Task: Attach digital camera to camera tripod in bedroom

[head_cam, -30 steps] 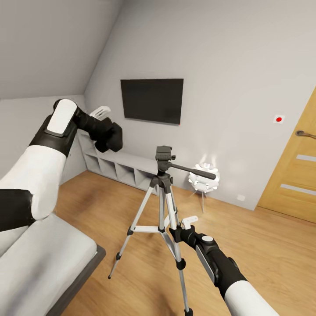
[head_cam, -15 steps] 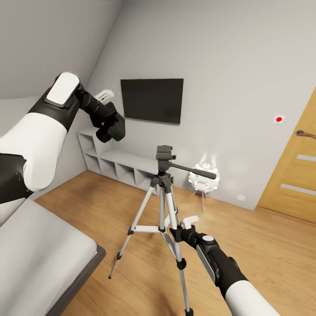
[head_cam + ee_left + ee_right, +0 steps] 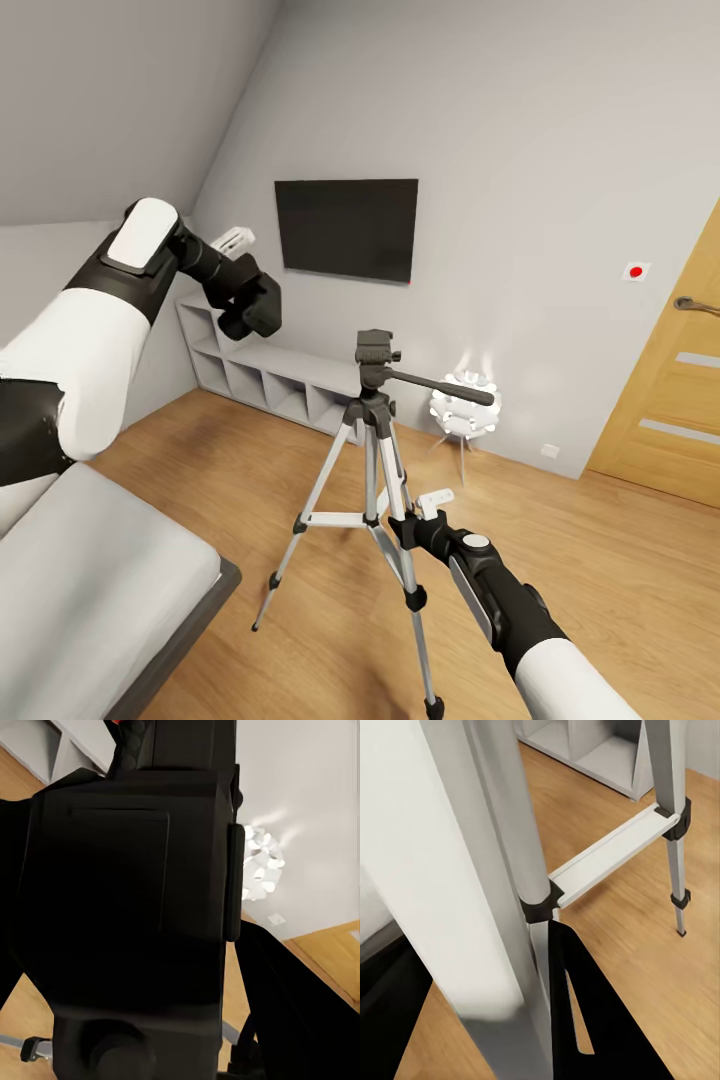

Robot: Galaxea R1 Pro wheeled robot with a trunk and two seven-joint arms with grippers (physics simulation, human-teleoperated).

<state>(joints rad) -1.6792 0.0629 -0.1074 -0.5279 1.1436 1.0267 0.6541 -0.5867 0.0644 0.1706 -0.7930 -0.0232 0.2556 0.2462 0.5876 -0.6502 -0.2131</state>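
In the head view my left gripper (image 3: pixel 240 288) is raised at upper left, shut on the digital camera (image 3: pixel 256 308), a black boxy body held above and left of the camera tripod (image 3: pixel 372 420). The camera's dark back (image 3: pixel 127 892) looms close in the left wrist view. The tripod stands mid-room on silver legs; its black pan head (image 3: pixel 375 353) is bare and its long handle (image 3: pixel 445 388) points right. Low down, my right gripper (image 3: pixel 412 520) is shut around a tripod leg (image 3: pixel 506 810), just above a black joint and the cross brace (image 3: pixel 607 855).
A wall TV (image 3: pixel 347 228) hangs behind the tripod over a low grey shelf unit (image 3: pixel 270 375). A white ball lamp (image 3: pixel 463 405) stands right of the tripod, an oak door (image 3: pixel 670 400) at far right. The bed (image 3: pixel 90 590) fills the lower left corner.
My left arm lifted the camera up and slightly right, then lowered it a little. The right gripper stayed clamped on the leg, and the tripod barely shifted.
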